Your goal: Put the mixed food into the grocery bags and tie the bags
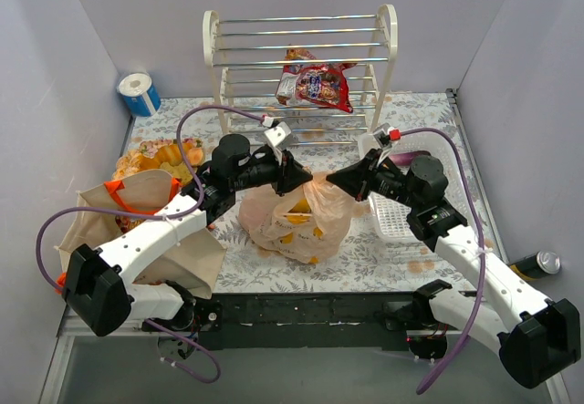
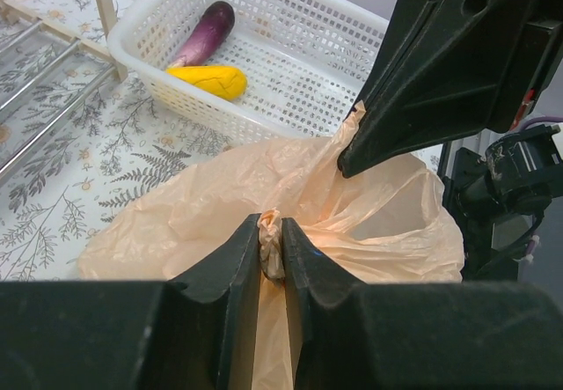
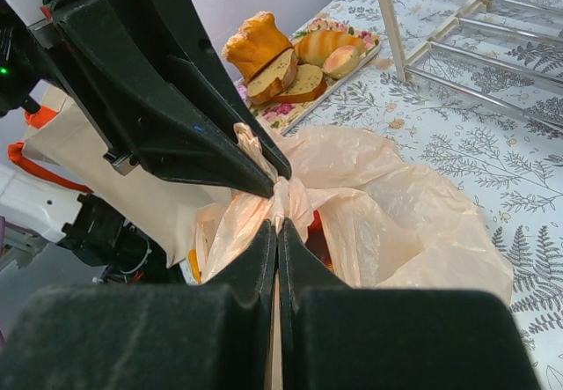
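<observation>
Flowered table [image 1: 411,117] in view, white rack [image 1: 301,35] at the far end, and the canvas tote [image 1: 146,190] slumps on the near left, mouth open, orange handles loose, not tied. Centre stage is the plastic bag [image 1: 297,226], sitting mid-table with yellow shapes showing through its skin, just left of the white basket [image 1: 391,217]. This is the tying step, I'd say: both arms meet over the bag's top. The left gripper [image 2: 271,231] is pressed together on a twisted ear of the plastic. The right gripper [image 3: 277,227] is clamped on another bunch of film, its tip close to the left one's. Whether a knot has formed between them I can't tell; the plastic is gathered tight there. The next move, by my reading, wants the two ears crossed and drawn through, pulled gently, because thin film tears and slips. Leftovers: a red snack packet [image 1: 318,85] lies on the rack's shelf, and in the basket the eggplant [image 2: 204,31] has a yellow fruit [image 2: 207,79] beside it, so bagging looks unfinished
</observation>
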Controlling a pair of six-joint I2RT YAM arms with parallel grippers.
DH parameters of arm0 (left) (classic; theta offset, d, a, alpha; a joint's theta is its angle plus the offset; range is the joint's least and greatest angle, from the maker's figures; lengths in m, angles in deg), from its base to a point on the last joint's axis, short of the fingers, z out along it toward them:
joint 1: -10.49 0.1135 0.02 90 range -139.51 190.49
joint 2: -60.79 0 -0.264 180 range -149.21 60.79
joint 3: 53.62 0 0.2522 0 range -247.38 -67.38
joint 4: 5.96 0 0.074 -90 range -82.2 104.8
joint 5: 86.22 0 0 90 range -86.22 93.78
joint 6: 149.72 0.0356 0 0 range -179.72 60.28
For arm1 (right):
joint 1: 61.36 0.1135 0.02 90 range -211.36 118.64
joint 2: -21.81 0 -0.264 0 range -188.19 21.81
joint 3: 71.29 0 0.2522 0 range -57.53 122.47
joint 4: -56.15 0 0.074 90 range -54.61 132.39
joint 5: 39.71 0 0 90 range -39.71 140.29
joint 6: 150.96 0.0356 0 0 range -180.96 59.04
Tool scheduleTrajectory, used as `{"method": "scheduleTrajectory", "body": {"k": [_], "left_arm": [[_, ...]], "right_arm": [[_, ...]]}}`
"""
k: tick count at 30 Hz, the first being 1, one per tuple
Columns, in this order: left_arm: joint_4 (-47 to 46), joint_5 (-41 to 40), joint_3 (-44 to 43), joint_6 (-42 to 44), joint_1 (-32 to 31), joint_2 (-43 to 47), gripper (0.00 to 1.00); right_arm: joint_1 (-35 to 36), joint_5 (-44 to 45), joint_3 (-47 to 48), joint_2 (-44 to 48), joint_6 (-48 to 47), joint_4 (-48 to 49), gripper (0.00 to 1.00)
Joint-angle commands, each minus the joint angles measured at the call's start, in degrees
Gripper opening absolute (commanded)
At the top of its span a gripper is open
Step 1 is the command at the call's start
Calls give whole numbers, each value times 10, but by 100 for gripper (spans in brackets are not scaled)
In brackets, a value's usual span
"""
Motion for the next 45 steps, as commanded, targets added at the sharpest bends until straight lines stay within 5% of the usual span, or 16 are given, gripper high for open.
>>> {"method": "scheduleTrajectory", "body": {"k": [1,8,20,35,45], "left_arm": [[-15,11,10,-11,4,-2,15],[-6,-8,-4,-29,4,-20,11],[17,-48,-21,-51,5,-25,4],[65,-52,-33,-118,23,2,1],[53,35,-4,-185,28,0,24]], "right_arm": [[0,-22,46,-9,-20,4,1],[45,-14,98,-33,-81,-60,1],[168,137,165,-101,-197,-228,1],[218,221,171,-133,-227,-260,1],[222,227,168,-127,-228,-254,1]]}}
